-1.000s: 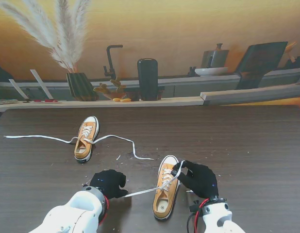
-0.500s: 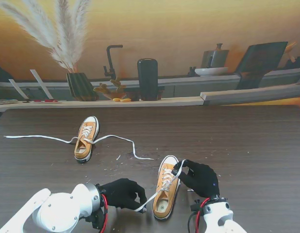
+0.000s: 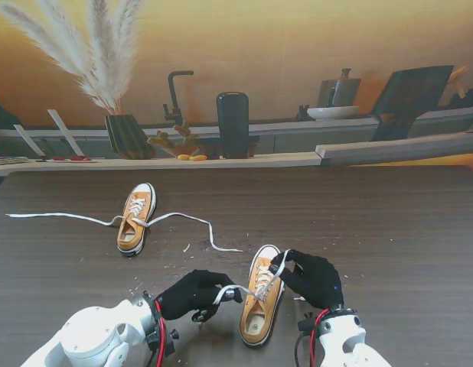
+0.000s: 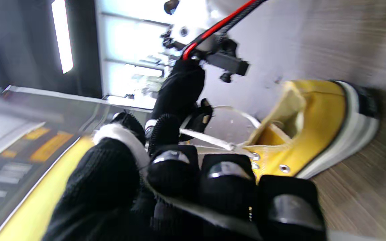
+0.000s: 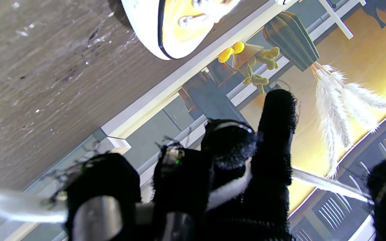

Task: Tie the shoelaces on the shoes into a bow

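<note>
I had both hands at the near shoe (image 3: 261, 294), my landmark. My left hand (image 3: 192, 293), just left of it, pinched one white lace (image 3: 235, 290) between its fingertips; my right hand (image 3: 313, 279), raised above the shoe's right side near the toe, was curled shut on the other lace end, which ran across its fingers (image 5: 226, 190). The second shoe (image 3: 135, 218) lay well beyond and left, its laces loose on the table (image 3: 389, 222).

What worried me: the lace was thin and the gloved fingertips bulky, so it could slip out if I pulled unevenly. A hard tug might also drag or tip the shoe, since nothing pinned it down.
</note>
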Action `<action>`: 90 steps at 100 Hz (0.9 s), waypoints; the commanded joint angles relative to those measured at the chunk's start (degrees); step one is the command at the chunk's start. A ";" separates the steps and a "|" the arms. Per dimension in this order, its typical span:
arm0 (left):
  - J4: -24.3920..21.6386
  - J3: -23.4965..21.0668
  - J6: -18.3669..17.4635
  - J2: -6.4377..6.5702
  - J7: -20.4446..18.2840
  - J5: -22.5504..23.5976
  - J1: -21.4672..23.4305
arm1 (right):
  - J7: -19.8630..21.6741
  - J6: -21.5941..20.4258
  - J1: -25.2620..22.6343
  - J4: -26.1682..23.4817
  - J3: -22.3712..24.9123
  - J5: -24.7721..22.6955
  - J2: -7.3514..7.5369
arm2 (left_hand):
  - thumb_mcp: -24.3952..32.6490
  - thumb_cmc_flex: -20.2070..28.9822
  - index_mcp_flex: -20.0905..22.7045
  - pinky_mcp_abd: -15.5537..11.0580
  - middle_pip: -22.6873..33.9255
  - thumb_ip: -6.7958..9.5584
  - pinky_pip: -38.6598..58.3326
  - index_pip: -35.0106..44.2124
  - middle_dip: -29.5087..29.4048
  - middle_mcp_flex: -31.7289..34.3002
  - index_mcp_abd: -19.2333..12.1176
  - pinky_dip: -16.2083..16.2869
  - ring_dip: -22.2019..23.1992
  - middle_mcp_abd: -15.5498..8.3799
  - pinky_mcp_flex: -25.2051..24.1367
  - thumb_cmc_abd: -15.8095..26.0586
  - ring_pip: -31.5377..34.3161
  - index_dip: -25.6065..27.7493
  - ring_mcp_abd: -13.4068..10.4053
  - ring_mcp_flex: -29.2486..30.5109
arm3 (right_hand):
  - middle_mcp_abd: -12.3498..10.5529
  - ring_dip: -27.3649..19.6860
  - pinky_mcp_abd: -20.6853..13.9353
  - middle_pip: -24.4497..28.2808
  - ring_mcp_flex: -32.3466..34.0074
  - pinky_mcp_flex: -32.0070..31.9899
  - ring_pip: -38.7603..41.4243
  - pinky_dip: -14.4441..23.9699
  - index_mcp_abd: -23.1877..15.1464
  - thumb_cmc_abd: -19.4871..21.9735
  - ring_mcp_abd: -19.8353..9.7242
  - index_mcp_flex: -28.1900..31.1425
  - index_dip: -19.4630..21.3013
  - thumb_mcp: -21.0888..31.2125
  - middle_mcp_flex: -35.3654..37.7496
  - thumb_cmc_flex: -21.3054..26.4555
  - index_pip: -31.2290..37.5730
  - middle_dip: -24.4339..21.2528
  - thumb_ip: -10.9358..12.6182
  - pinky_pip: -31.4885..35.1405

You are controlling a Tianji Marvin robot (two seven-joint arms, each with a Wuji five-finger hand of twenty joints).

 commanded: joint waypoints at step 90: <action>9.26 11.02 -22.78 -7.12 30.07 9.86 -1.04 | 11.05 -8.23 -1.35 -3.63 0.62 13.67 -0.19 | 8.62 -9.97 -11.54 1.77 -8.02 -6.28 3.39 -24.18 4.00 -8.37 -9.74 -1.96 0.62 1.55 -5.25 -6.53 -7.05 -9.74 0.37 -1.18 | 4.39 1.83 0.90 -0.88 -0.74 0.24 -7.48 -4.51 4.29 -15.11 -0.25 4.89 4.26 3.90 -7.21 2.10 -0.70 -0.69 0.28 -0.60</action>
